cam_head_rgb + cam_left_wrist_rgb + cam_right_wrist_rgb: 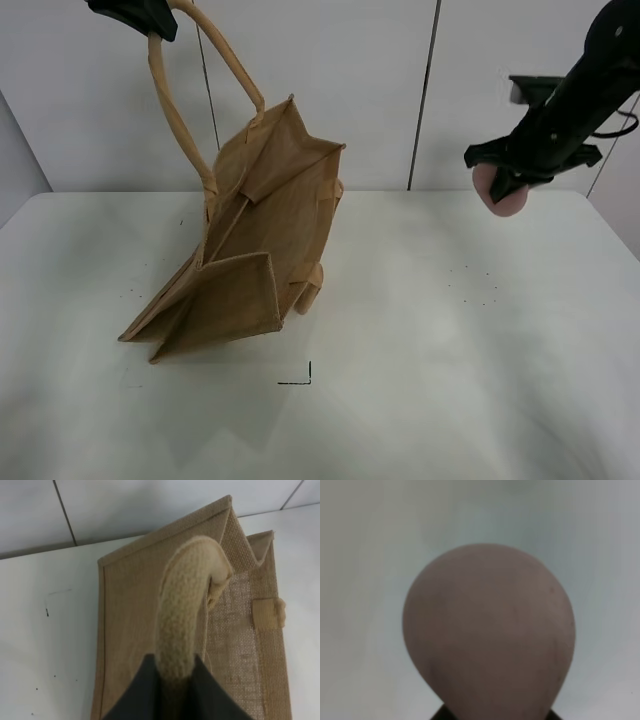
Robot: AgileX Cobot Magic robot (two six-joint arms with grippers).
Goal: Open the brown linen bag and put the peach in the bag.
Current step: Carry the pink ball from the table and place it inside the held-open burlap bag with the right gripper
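Operator: What lies nearest the high camera?

Spotter: A small black corner mark [300, 378] on your white table [450, 350], just two short strokes. Just behind it, the large tan-brown coarse-woven jute tote [255, 250] tilts with its base on the table and its mouth gaping upward.

Operator: Anything hard to see?

Spotter: Your left gripper [158, 22] is cut off by the top edge of the high view. The tote's second handle [312, 283] shows only as a stub low on its side. The right wrist view is blurred.

Operator: And the grippers?

Spotter: Your left one is clamped narrow on a thick rolled light-tan loop handle [175, 110], holding it high. Your right gripper [505, 185] pinches the small round dusty-pink peach [510, 205] in the air, well to the right of the tote.
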